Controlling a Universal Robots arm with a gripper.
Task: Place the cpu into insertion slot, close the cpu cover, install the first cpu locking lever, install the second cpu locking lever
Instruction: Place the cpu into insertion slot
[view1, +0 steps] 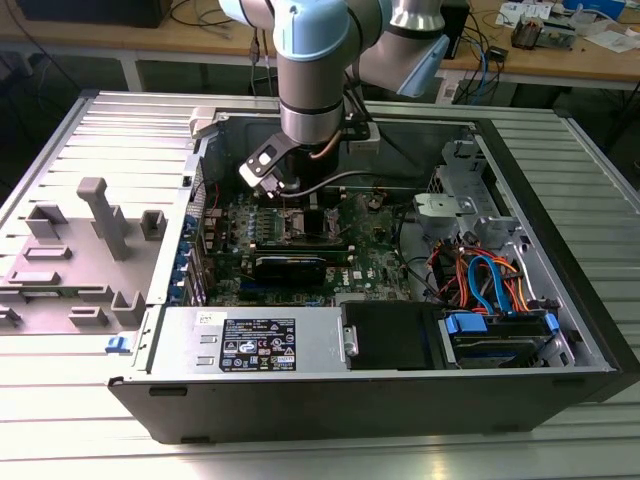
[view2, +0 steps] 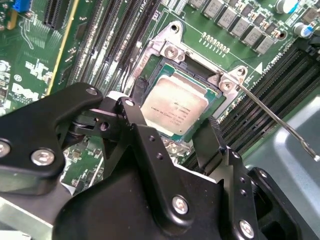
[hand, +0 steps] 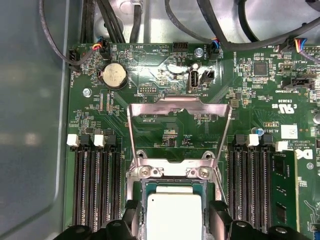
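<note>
In the exterior view the arm (view1: 315, 90) hid a small part of the green board (view1: 375, 250) inside the open computer case (view1: 380, 405). In both wrist views the cpu (view2: 175, 105) lay flat in the insertion slot (view2: 196, 74). The gripper (view2: 172, 117) had its jaws spread either side, apart from it. The cpu cover (hand: 179, 106) was swung open. A wire lever (view2: 270, 117) ran out of view. I could not make out the chip's print.

We see a grey rack (view1: 100, 225) at the exterior view's left, and blue cables (view1: 484, 280) at its lower right.
</note>
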